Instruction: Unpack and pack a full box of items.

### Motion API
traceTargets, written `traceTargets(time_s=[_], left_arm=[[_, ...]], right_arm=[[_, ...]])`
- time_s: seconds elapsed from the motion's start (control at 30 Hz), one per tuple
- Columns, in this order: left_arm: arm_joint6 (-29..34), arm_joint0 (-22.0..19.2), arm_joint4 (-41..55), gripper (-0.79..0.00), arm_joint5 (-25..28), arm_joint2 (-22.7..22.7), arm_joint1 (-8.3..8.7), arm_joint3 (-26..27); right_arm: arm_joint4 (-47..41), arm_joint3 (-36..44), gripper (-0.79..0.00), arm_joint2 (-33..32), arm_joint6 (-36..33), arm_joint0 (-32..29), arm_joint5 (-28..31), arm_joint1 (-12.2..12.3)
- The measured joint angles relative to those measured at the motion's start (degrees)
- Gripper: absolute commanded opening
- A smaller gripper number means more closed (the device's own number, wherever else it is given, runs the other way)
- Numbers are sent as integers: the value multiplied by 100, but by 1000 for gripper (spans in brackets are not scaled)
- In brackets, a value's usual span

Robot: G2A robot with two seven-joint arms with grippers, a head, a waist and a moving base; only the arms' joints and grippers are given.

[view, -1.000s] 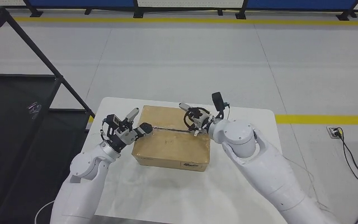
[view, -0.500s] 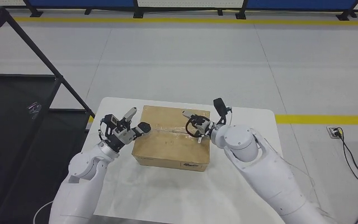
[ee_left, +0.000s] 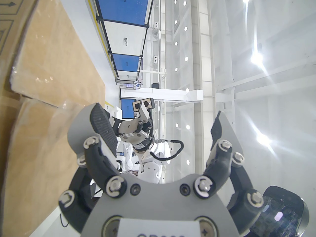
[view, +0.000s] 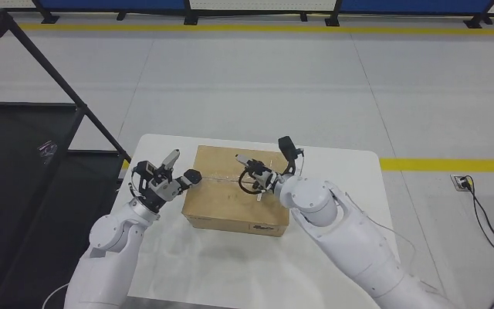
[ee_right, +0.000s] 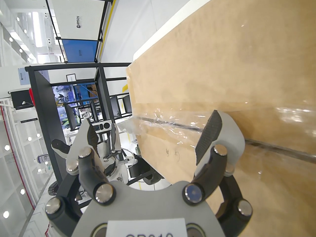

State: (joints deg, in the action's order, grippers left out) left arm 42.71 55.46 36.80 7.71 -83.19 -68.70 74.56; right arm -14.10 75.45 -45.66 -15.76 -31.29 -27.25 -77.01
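Cardboard box (view: 231, 202), arrow-printed, taped shut; left gripper (ee_left: 159, 118) spread beside it; right gripper (ee_right: 150, 124) spread above.

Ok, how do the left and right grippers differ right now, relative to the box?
The left gripper sits off the end of the box, beside its side wall; the right gripper is over the box's top. The left gripper is at the end of the taped seam; the right gripper is near the seam's middle. Shared: both are open, hold nothing, and face each other along the seam.
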Motion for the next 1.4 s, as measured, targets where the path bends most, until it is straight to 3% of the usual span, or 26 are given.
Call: traceTargets(time_s=[0.6,0.83,0.97,1.17,1.4], left_arm=[[17,118,90,0,-24,-146,43,39],[16,103,92,0,-32,-133,48,28],[19,74,95,0,-47,-119,50,3],[17,-10,83,0,-76,-35,41,-52],[41,-174,37,0,-122,119,22,-132]], right_arm=[[-1000,-1241,0,445,423,279,1415,-699],[-1173,-1477,0,466,614,372,1333,-893],[-969,-1272,0,309,422,293,1186,-839],[-305,-422,0,-196,228,-198,554,-564],[358,700,0,-955,784,-1059,-327,-299]])
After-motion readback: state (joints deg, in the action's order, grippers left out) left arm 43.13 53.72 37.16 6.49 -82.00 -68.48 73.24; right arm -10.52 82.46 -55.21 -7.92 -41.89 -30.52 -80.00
